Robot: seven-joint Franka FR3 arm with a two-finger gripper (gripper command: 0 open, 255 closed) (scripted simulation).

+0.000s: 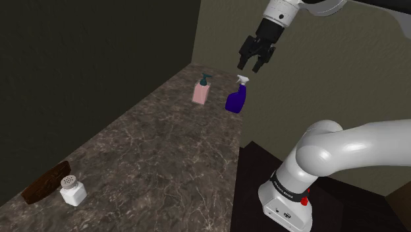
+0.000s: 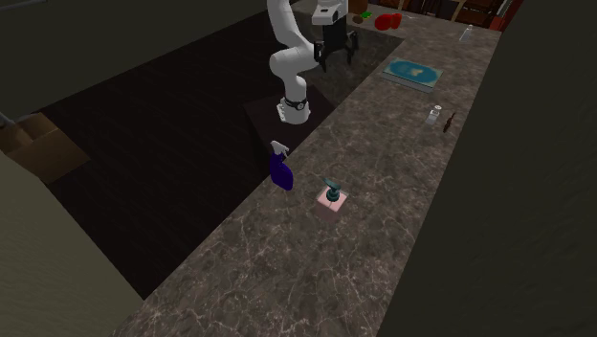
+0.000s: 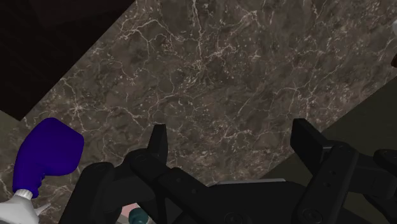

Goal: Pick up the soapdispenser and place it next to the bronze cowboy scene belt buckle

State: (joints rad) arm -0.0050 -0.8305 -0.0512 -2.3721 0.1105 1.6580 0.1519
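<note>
Black throughout, the end effector (image 1: 255,61) hangs in the air with its two fingers (image 3: 158,145) spread wide and nothing between them — higher than the pink, block-shaped, teal-pumped soap dispenser (image 1: 202,90) and clear of it. In the wrist view the dispenser's teal pump peeps out from under the base of one finger. The dispenser stands upright on the dark brown, pale-veined marble bench (image 1: 151,148), near the bench's end by the olive wall (image 1: 217,33). Near the dispenser but apart from it, towards the bench's open edge, stands a deep blue, white-nozzled spray bottle (image 1: 236,99), also upright. The white, dark-jointed arm (image 1: 359,148) comes in from that same side of the dispenser, beyond the bench's edge. Well apart from the dispenser, partway along the bench, lies the dark brown, oblong belt buckle (image 1: 45,184) — its relief cannot be made out. A squat, white, holed-lid shaker (image 1: 72,192) stands about as far from the dispenser, in the same direction. Farther still from the dispenser, in the second exterior view, a flat teal mat (image 2: 413,70) lies on the bench.
</note>
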